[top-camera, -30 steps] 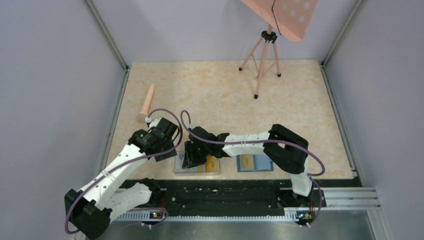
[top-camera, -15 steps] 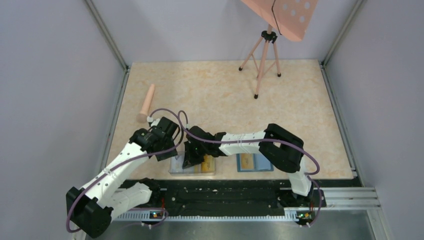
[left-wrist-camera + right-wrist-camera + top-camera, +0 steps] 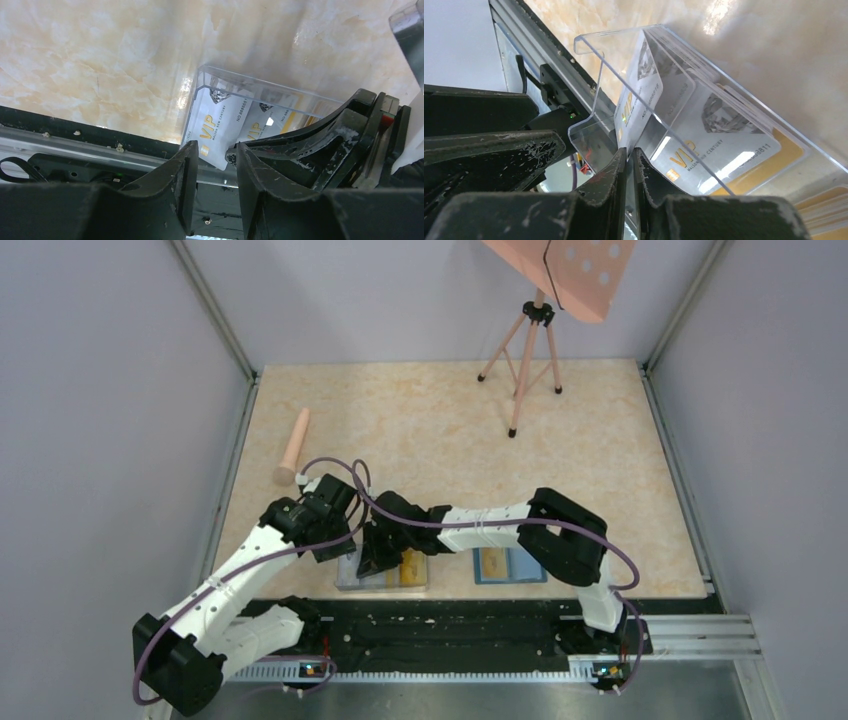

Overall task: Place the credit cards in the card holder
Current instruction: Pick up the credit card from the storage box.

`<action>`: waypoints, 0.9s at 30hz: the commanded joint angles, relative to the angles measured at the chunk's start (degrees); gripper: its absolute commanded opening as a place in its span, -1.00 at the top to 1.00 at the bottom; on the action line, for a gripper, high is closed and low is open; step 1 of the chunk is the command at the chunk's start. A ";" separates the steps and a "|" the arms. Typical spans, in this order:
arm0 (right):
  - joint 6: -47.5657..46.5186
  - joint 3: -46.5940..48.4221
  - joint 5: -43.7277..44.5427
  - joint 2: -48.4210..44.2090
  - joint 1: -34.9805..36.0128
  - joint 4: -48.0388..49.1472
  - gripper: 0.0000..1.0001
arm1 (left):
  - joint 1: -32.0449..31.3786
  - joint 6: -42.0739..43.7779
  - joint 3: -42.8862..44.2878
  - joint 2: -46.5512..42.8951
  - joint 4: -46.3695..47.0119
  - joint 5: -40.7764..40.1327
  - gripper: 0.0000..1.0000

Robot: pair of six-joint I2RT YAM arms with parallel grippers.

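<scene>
- Clear plastic is walling the box point(image 3: 345, 580), which is sitting at the lower middle of the top view, by the counter's point(image 3: 450, 440) near edge. The cards point(image 3: 719, 145) are lying inside it, white ones over yellow.
- Teal and flat, the holder point(image 3: 510, 565) is lying to the box's right in that view, apart from it. A yellow patch is showing on its left half, perhaps a card already in.
- Nearly shut, the right claw point(image 3: 628, 157) is narrowing to a thin slit at the lower corner of one white card point(image 3: 639, 97), which is tilting up against the box's end. It is appearing to pinch that corner, though the clear wall is blurring the contact.
- Part open, the left claw point(image 3: 214, 159) is standing at the box's far left corner, with a white card's corner showing in the gap. I cannot tell whether its pads are touching the plastic.
- Risk, as I am judging it: a corner pinch is giving little hold, so the card may be swivelling or slipping out on the lift.
- The card's edge may be catching the box wall and dragging the light box along, perhaps over the counter's near edge.
- A second card may be clinging to the first.
- The claws are working just beside each other, so a sideways move may be knocking them together.
- Against the earliest top view, the box is sitting further left, and the right forearm and claw are reaching further left with it. The left arm and the holder are staying about where they were.
</scene>
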 commanded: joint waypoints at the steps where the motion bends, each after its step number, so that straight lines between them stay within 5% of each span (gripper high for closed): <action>1: -0.39 2.98 -0.94 -1.17 1.31 2.80 0.80 | 0.32 0.64 -0.27 -0.15 1.19 0.03 0.21; 6: -0.44 3.91 -1.20 -0.22 1.40 2.30 0.76 | 0.28 0.74 -0.24 -0.10 1.20 0.21 0.22; 14: 0.24 3.90 -1.28 0.37 1.52 4.22 0.39 | 0.29 0.78 -0.23 -0.47 1.22 0.43 0.23; 20: 0.87 4.47 -1.18 2.00 1.52 3.83 0.38 | 0.27 0.96 0.00 -1.56 0.95 0.41 0.24; 24: 1.04 5.20 -1.16 3.18 1.74 3.64 0.56 | 0.28 0.98 0.71 -3.45 0.93 0.44 0.24; 27: 0.97 5.86 -1.14 3.53 1.94 3.30 0.96 | 0.32 0.87 1.21 -5.31 1.19 0.32 0.24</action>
